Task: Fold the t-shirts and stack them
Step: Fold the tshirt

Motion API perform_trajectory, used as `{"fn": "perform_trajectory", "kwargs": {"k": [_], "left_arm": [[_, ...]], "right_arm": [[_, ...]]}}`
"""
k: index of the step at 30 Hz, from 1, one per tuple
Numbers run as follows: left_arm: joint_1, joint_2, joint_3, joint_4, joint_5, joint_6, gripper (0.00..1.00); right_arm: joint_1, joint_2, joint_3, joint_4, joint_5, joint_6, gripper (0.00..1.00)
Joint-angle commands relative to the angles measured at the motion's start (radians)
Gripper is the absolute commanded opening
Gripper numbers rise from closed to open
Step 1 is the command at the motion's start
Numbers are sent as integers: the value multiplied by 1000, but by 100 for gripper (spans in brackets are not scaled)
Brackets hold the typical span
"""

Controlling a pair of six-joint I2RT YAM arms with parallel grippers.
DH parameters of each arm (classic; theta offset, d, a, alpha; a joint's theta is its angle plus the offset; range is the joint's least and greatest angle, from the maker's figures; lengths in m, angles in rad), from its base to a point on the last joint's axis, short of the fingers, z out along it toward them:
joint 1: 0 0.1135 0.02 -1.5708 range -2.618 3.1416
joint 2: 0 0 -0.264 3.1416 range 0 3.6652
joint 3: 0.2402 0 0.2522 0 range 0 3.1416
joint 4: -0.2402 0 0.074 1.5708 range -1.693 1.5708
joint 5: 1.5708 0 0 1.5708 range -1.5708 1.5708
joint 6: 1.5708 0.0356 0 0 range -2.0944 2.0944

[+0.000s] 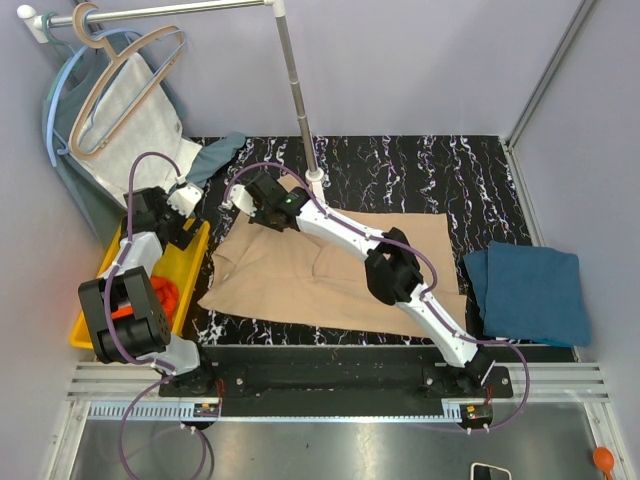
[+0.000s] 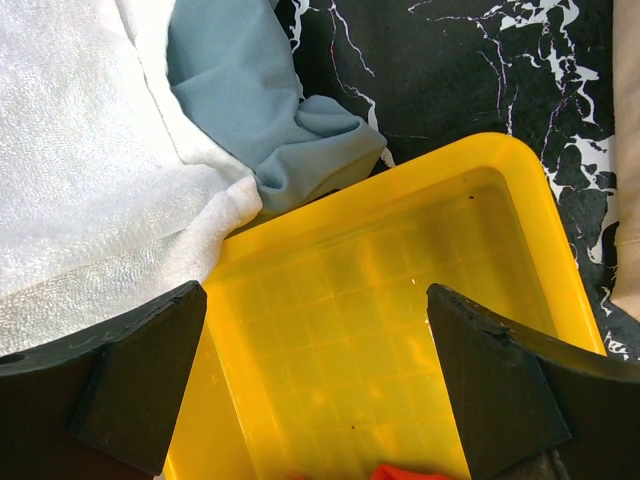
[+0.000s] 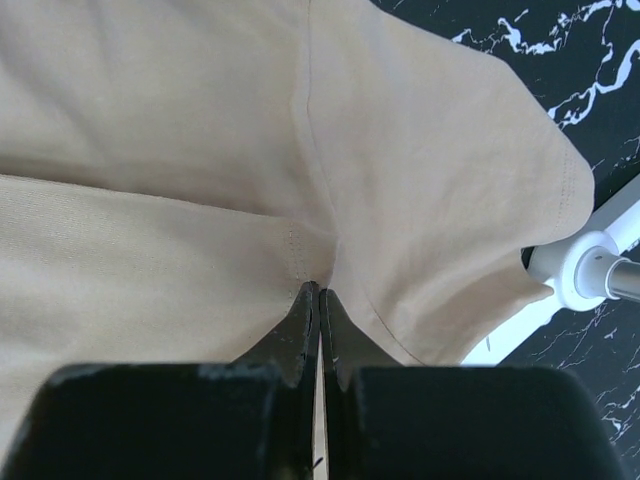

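A beige-tan t-shirt (image 1: 330,270) lies spread across the dark marble table. My right gripper (image 1: 255,205) is at its far left corner, shut on a pinch of the beige fabric by a seam (image 3: 320,292). A dark teal-blue t-shirt (image 1: 530,292) lies folded at the right. An orange-red t-shirt (image 1: 160,296) sits in the yellow bin (image 1: 192,268) at the left; only a sliver of it (image 2: 420,470) shows in the left wrist view. My left gripper (image 1: 183,200) hangs open and empty (image 2: 315,330) over the far end of the bin (image 2: 450,160).
A white towel-like cloth (image 1: 140,120) (image 2: 90,170) and a grey-green garment (image 1: 215,158) (image 2: 250,90) hang and lie past the bin. A clothes rack pole (image 1: 297,90) stands behind the shirt, with its white base (image 3: 585,275) beside the right gripper. Hangers (image 1: 120,70) hang at the far left.
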Motion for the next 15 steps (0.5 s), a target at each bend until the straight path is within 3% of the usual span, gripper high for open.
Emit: {"fn": "perform_trajectory", "kwargs": {"k": [1, 3, 5, 7, 8, 12, 15], "left_arm": [[5, -10, -11, 44, -12, 14, 99], [4, -12, -11, 43, -12, 17, 99], [4, -13, -11, 41, -11, 17, 99], [4, -18, -11, 40, -8, 17, 99], [4, -19, -9, 37, -5, 14, 99], [4, -44, -11, 23, 9, 12, 99], [-4, -70, -3, -11, 26, 12, 99]], "right_arm": [[-10, 10, 44, 14, 39, -3, 2], [-12, 11, 43, 15, 49, 1, 13], [-12, 7, 38, 14, 52, 5, 36], [-10, 2, 30, 15, 55, 11, 46], [-10, -4, 27, 14, 55, 15, 56], [-9, -31, 13, 15, 55, 37, 72], [-10, -64, 0, 14, 65, 46, 76]]}}
